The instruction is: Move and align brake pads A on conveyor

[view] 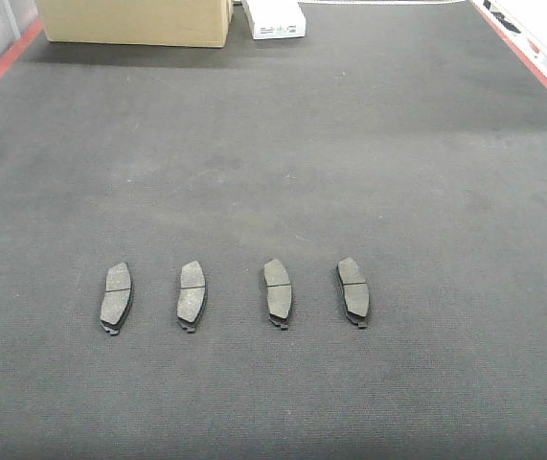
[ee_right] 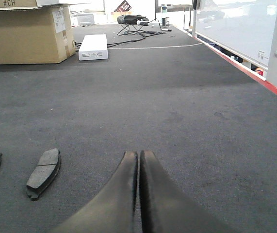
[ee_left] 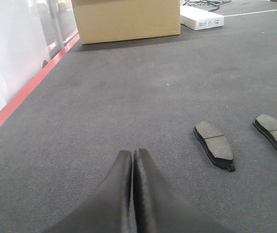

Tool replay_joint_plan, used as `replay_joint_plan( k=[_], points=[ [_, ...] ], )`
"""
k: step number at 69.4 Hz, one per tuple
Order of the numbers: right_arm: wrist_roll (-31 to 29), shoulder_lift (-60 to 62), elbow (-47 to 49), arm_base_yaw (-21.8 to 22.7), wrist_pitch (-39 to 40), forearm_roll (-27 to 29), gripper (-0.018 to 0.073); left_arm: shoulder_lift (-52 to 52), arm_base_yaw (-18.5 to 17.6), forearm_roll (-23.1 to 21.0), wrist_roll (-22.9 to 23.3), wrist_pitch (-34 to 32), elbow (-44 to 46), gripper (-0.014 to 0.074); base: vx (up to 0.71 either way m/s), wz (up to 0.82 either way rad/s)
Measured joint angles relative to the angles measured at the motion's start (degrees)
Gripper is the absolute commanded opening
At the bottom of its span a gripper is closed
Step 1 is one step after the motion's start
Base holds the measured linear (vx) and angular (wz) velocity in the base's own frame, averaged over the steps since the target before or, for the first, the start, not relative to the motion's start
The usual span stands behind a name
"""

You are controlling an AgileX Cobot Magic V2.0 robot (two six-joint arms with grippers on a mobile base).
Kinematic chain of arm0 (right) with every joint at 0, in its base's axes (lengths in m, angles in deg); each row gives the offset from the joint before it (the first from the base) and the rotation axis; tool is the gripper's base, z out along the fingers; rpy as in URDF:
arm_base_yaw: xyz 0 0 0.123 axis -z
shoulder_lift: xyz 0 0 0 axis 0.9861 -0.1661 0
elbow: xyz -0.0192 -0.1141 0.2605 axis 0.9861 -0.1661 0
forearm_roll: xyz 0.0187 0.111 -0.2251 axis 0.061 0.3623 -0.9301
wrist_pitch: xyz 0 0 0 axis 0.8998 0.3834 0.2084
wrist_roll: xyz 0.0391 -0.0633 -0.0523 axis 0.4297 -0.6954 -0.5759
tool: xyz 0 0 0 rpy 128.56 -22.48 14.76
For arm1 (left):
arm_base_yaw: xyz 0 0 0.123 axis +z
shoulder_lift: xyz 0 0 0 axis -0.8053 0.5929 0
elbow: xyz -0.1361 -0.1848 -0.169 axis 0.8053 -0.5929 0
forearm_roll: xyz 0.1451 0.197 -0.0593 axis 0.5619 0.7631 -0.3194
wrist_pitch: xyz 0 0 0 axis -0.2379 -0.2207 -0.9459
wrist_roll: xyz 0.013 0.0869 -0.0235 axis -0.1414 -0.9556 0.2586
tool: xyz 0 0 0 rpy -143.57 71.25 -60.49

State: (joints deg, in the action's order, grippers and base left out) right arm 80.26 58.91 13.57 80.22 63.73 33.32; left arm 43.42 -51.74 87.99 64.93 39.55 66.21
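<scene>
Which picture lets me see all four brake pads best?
The front-facing view: all four brake pads lie in a row on the conveyor. The left wrist view shows only two pads, one cut off at the edge. The right wrist view shows one whole pad and a sliver of another.

Four dark grey brake pads [view: 115,296] [view: 192,293] [view: 278,290] [view: 353,289] lie flat, face up, in a side-by-side row on the dark felt-like conveyor belt [view: 283,144], evenly spaced, not touching, long axes roughly parallel, each with a centre groove; red belt edges.
</scene>
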Motion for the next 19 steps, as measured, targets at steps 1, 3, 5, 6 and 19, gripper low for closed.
replay_joint_plan(
  k=[1,3,5,6,19],
  points=[
    [0.0,0.0,0.0,0.0,0.0,0.0,-0.0009,0.0,0.0,0.0,0.0,0.0,0.0,-0.0006,0.0,0.0],
    [0.0,0.0,0.0,0.0,0.0,0.0,-0.0009,0.0,0.0,0.0,0.0,0.0,0.0,-0.0006,0.0,0.0],
    [0.0,0.0,0.0,0.0,0.0,0.0,-0.0009,0.0,0.0,0.0,0.0,0.0,0.0,-0.0006,0.0,0.0],
    [0.0,0.0,0.0,0.0,0.0,0.0,-0.0009,0.0,0.0,0.0,0.0,0.0,0.0,-0.0006,0.0,-0.01],
    [0.0,0.0,0.0,0.0,0.0,0.0,-0.0009,0.0,0.0,0.0,0.0,0.0,0.0,-0.0006,0.0,0.0]
  ],
)
